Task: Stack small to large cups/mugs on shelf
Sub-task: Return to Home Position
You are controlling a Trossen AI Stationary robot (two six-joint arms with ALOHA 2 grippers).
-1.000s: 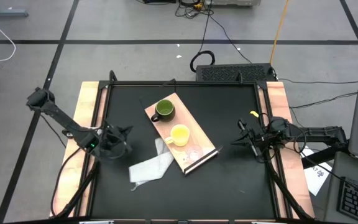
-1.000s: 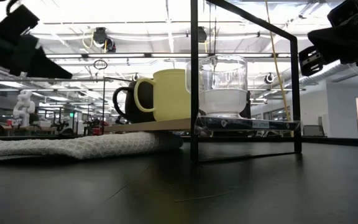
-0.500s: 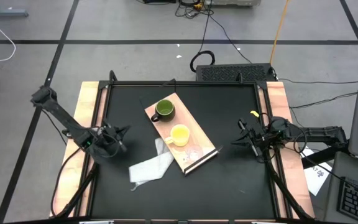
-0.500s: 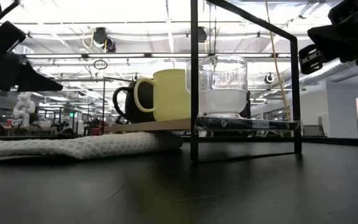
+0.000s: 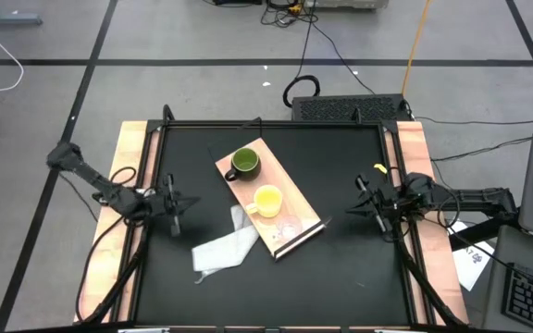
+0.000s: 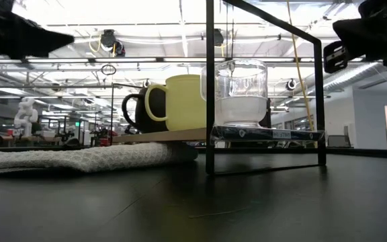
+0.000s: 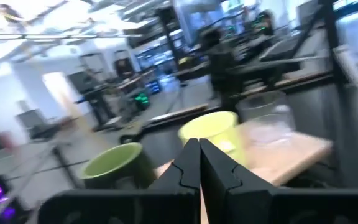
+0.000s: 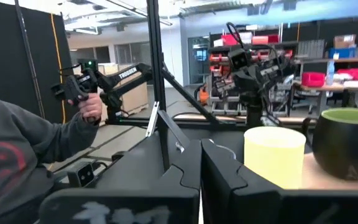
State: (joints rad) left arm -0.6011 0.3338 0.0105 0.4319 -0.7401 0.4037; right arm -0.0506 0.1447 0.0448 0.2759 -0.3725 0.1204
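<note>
In the low view the green mug point(image 6: 138, 111) is mostly hidden behind the yellow mug point(image 6: 180, 101), and a black frame post point(image 6: 209, 87) covers the place where that mug meets the clear cup point(image 6: 242, 91). The left gripper point(image 6: 59, 40) and the right gripper point(image 6: 331, 54) are cut by the top edge. The whole left wrist view is blurred. In the right wrist view the edge cuts the green mug, and of a person point(image 8: 17, 162) only part of the torso, a sleeve and a hand show.

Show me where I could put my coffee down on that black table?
Bare tabletop lies between the board and the right gripper, and along the near edge past the cloth. The board itself is crowded with three cups.
</note>
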